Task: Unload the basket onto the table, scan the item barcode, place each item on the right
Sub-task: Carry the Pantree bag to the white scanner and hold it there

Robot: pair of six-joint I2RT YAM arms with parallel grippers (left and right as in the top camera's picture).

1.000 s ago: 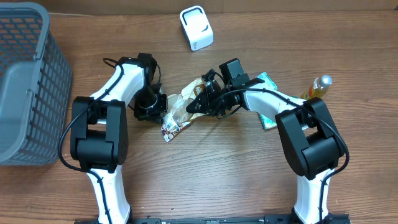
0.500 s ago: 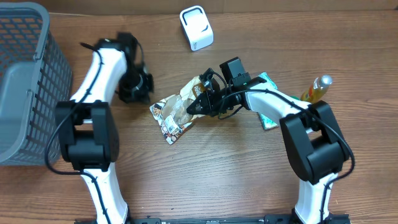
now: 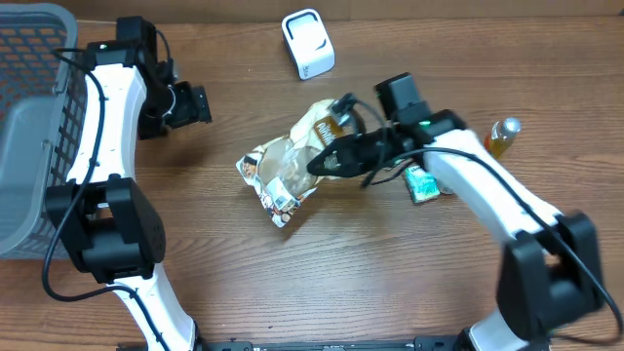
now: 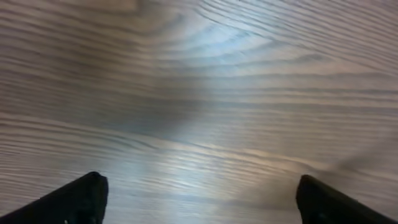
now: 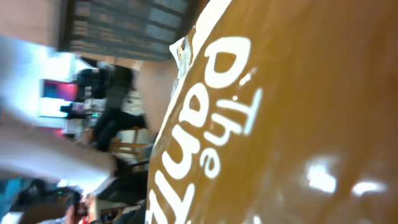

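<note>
The left arm (image 3: 100, 107), at nine o'clock, and right arm (image 3: 489, 187), at three, have white shells, black joints and thin black cables.

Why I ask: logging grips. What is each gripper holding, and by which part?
Right gripper clamps the snack bag by the side nearest that arm; left gripper is open, empty.
</note>
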